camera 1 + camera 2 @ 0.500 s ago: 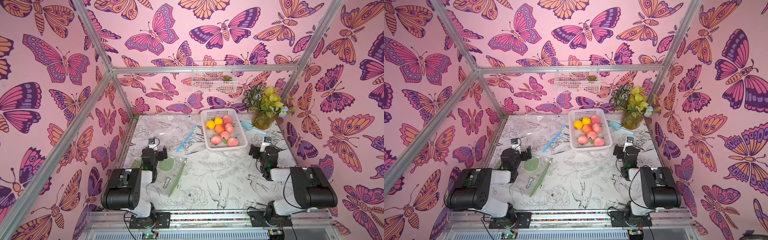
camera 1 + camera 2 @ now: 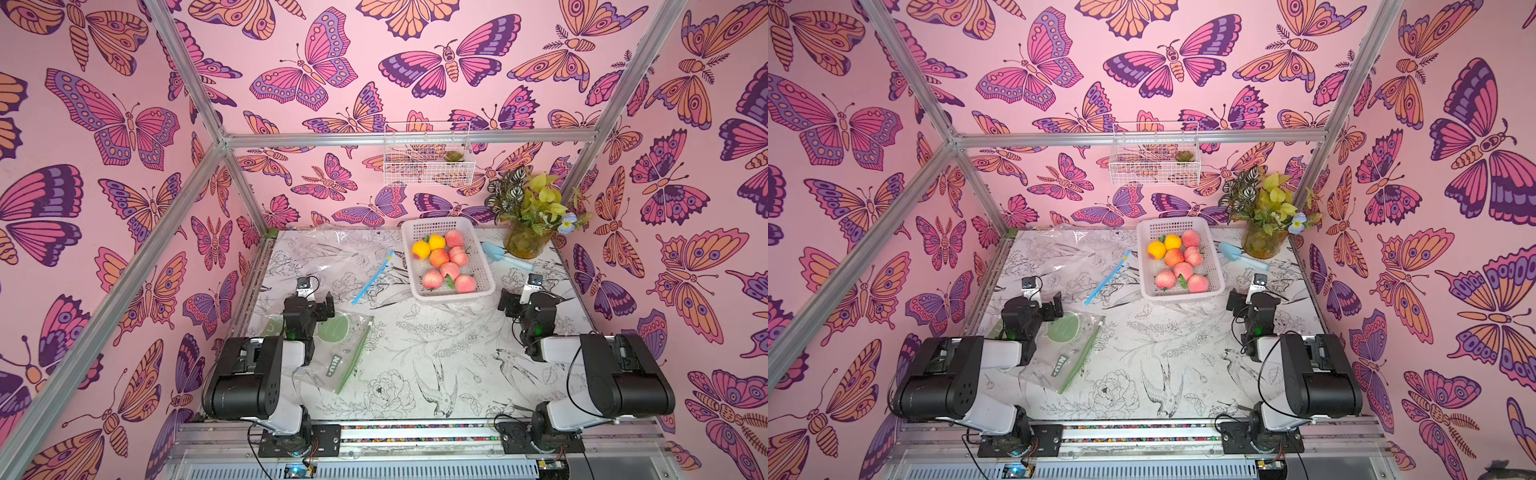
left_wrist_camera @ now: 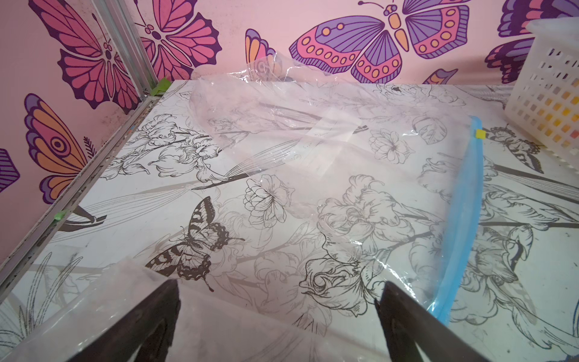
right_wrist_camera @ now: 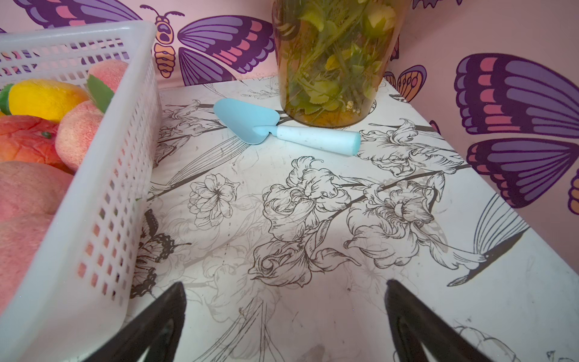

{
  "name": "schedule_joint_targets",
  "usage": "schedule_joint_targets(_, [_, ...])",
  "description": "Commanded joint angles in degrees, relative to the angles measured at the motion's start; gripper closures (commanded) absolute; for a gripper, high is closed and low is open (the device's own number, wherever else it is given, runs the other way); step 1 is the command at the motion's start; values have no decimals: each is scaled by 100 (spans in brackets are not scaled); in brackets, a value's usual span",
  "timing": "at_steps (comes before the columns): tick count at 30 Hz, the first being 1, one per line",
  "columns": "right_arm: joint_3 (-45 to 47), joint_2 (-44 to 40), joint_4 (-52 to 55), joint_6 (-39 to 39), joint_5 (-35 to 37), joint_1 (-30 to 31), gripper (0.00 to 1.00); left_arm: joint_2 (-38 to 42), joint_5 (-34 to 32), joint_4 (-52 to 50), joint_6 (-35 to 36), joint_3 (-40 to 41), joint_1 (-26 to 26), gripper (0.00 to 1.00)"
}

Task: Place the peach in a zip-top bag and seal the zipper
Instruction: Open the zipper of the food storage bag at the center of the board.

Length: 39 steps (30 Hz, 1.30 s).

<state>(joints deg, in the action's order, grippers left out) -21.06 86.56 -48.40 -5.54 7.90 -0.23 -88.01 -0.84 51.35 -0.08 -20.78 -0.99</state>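
Left gripper (image 3: 280, 288) spread wide and empty, low over the desk near the left edge, partly above a clear bag with green zipper (image 2: 353, 345). Right gripper (image 4: 283, 285) also spread and empty, near the right edge, just beside the basket (image 4: 103, 203). Looks like step zero: nothing picked yet. The nearest peach (image 2: 464, 283) sits with the other fruit in the basket at the far edge, right of centre. A second bag with blue zipper (image 3: 463, 203) lies toward the far-left corner, and I can't tell whether its mouth is open. Next likely: right takes a peach, left lifts a bag lip. Peaches are round, matte and pink. Basket is rigid white perforated plastic. Bags are thin, limp, crinkly film that is slippery to pinch.
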Motion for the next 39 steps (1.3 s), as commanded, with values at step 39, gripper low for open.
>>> schedule_joint_targets(39, [-628,-2203,3586,-974,1319,23,1,-266,-886,-6328,534,-3752,1667,0])
